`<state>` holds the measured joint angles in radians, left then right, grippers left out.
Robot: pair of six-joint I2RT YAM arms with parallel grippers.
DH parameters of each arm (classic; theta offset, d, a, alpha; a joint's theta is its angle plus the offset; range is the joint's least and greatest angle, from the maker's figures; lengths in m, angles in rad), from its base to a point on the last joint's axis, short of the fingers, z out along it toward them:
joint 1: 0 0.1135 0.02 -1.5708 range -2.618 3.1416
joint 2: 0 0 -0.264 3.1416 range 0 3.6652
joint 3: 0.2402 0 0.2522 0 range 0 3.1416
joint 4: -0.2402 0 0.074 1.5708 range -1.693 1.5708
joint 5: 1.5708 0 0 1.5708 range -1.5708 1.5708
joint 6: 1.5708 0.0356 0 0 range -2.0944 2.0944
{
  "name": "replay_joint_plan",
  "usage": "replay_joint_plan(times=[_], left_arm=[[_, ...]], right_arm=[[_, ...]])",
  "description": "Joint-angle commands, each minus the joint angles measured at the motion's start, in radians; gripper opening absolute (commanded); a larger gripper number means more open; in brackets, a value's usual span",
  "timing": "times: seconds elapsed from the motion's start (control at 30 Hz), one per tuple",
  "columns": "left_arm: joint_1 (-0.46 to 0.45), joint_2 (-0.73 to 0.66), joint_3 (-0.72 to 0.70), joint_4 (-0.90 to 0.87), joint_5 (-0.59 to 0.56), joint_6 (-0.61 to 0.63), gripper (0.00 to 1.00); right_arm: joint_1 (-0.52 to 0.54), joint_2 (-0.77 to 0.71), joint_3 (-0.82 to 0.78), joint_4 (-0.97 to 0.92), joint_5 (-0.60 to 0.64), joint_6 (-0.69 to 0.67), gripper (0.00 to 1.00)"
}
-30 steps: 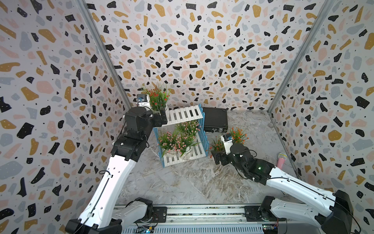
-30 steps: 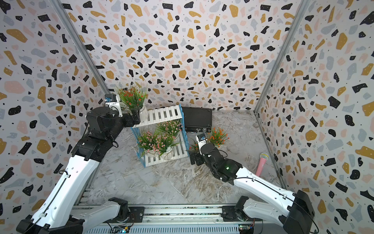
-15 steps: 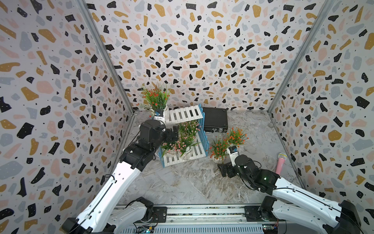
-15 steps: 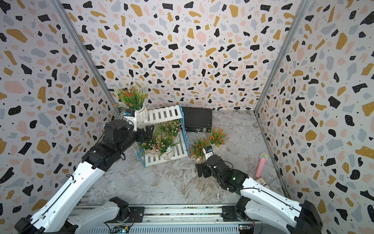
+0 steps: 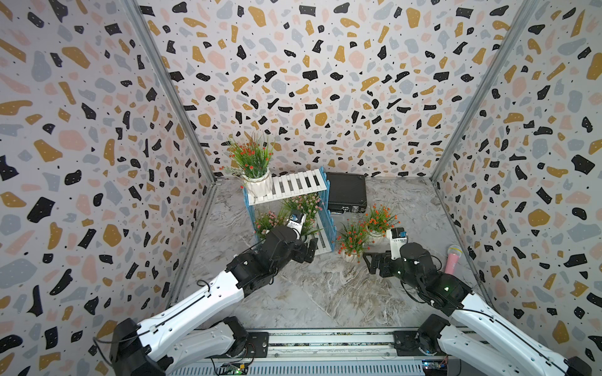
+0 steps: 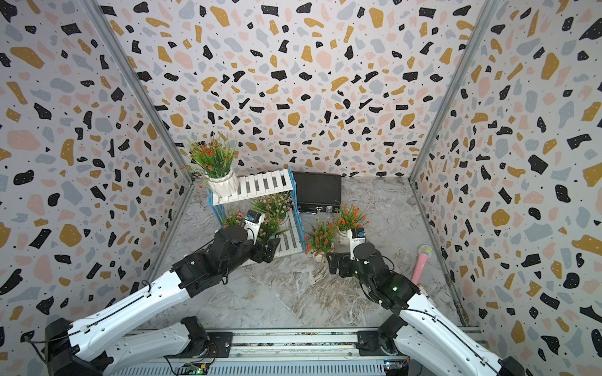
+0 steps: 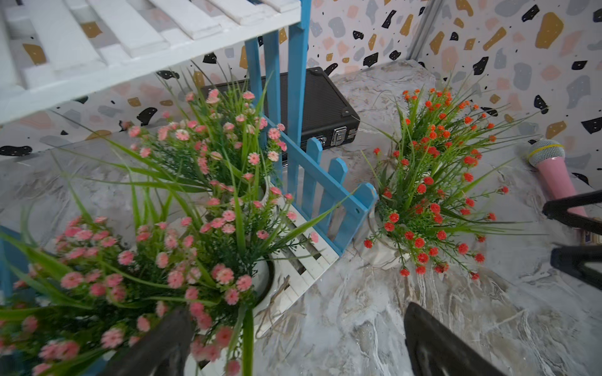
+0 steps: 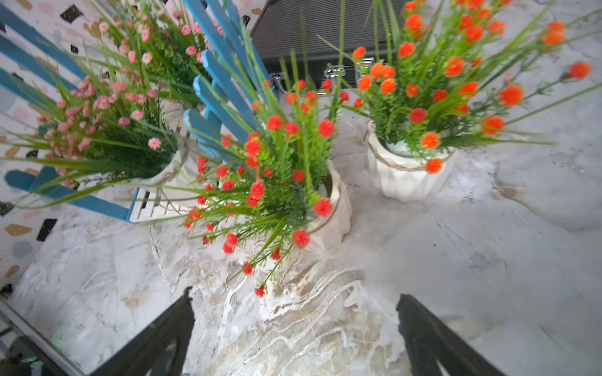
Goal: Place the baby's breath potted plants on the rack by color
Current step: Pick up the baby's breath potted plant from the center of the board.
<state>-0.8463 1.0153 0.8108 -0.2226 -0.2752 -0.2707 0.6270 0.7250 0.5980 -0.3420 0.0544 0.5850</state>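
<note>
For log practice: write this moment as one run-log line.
left gripper open | right gripper open | top shelf: orange plant | bottom shelf: pink plants | floor: two orange plants

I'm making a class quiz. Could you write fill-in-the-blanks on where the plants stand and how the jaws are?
The rack's top shelf holds just ___ orange-red plant.
The pink plants stand on the ___ shelf.
___ orange-red plants stand on the table.
The jaws of the left gripper and right gripper are ___.
Missing: one; lower; two; open.
</note>
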Motion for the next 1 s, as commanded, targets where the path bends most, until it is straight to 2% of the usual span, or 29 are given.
replay_joint_plan(times=[0.0,0.17,0.37,0.67,0.77,0.97], left_arm=[[-0.082,0.004,-0.093,0.242,-0.017,0.010,0.99],[-0.174,0.092,-0.230,0.556,0.051,0.090,0.99],[-0.196,0.255,-0.302,0.855,0.104,0.076,0.99],[-0.228,0.567,-0.299,1.228,0.126,0.107,0.99],[-0.235,0.669,-0.298,1.356,0.090,0.118,0.99],[-0.240,0.789,-0.238,1.424,0.023,0.177,0.99]], right_arm=[[-0.084,0.008,0.039,-0.044,-0.159,0.049,0.99],[-0.167,0.033,0.056,-0.029,-0.263,0.054,0.99],[-0.260,0.036,0.060,-0.025,-0.360,0.056,0.99],[-0.345,0.028,0.041,-0.014,-0.427,0.029,0.99],[-0.362,0.020,0.037,0.000,-0.445,0.020,0.99],[-0.377,0.016,0.042,0.001,-0.456,-0.011,0.99]])
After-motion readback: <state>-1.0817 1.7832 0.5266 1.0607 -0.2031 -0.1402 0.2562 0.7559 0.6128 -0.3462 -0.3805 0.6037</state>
